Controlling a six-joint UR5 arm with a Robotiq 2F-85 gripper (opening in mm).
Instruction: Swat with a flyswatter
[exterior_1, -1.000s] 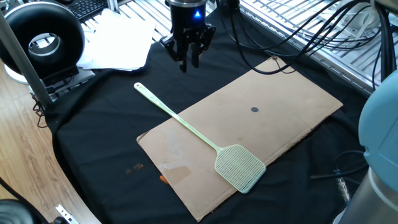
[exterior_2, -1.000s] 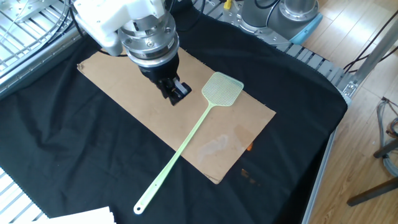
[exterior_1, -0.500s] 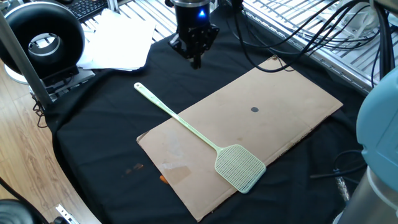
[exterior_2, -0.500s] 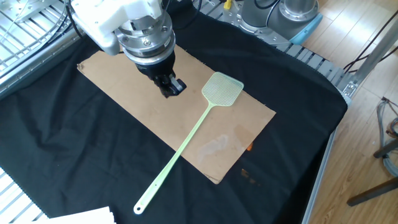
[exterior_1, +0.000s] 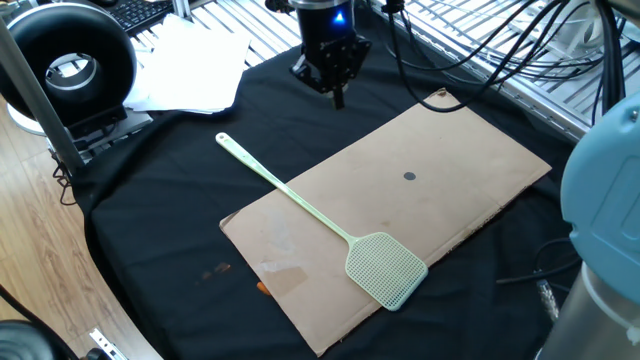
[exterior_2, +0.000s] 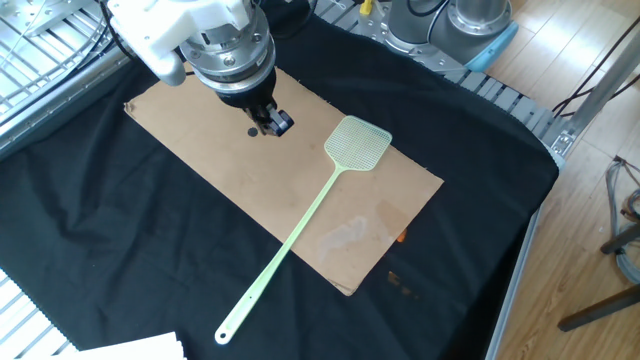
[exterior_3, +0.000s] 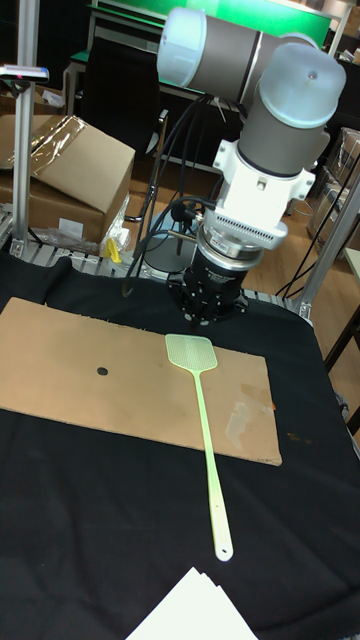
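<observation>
Flyswatter (exterior_1: 320, 219) lies untouched across brown cardboard (exterior_1: 450, 170) on black cloth (exterior_2: 120, 260); hand (exterior_1: 337, 93) hovers above, fingers together.

The flyswatter (exterior_1: 318, 213) lies flat across the near end of the cardboard sheet (exterior_1: 440, 160), its head (exterior_1: 385, 268) resting on the sheet close to one long edge and its handle end (exterior_1: 224, 141) reaching past the sheet's other long edge onto the black cloth (exterior_1: 150, 190). The gripper (exterior_2: 272, 124) hangs above the sheet, well apart from the flyswatter, with a small dark dot (exterior_2: 252, 130) on the sheet just beside it in the other fixed view. White papers (exterior_1: 185, 65) lie on the cloth's far corner beyond the handle end, next to a round black device (exterior_1: 70, 65) at the table's edge.
</observation>
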